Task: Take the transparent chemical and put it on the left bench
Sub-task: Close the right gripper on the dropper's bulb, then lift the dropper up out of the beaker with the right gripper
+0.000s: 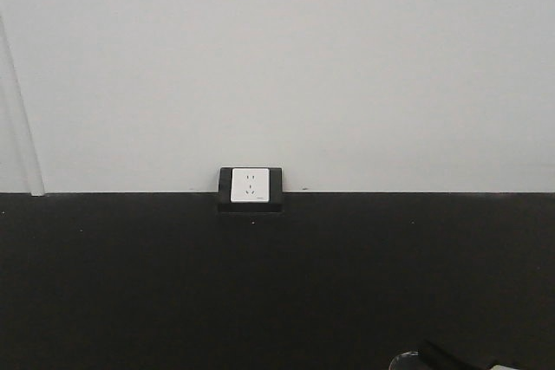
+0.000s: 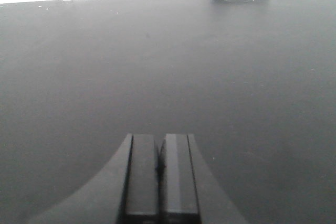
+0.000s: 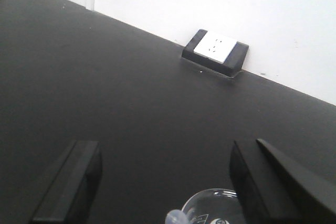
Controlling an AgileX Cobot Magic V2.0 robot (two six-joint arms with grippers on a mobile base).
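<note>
Bench (image 1: pixel 130 283) fills the foreground, and the wall (image 1: pixel 277 58) rises directly behind it. The socket (image 1: pixel 251 186) sits at the bench's back edge against the wall, about centre. Down at the near right, the beaker (image 3: pixel 212 209) lies between the fingers of the right end effector (image 3: pixel 164 153), closer to the right one, well in front of the socket. Over on the left, the left end effector (image 2: pixel 159 166) hangs above the bench, with the socket far ahead to its right.

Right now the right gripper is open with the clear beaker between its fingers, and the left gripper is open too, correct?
Not quite. The left gripper is shut, jaws pressed together above the black bench, as the left wrist view shows. The right gripper is open, with the clear beaker between its jaws.
</note>
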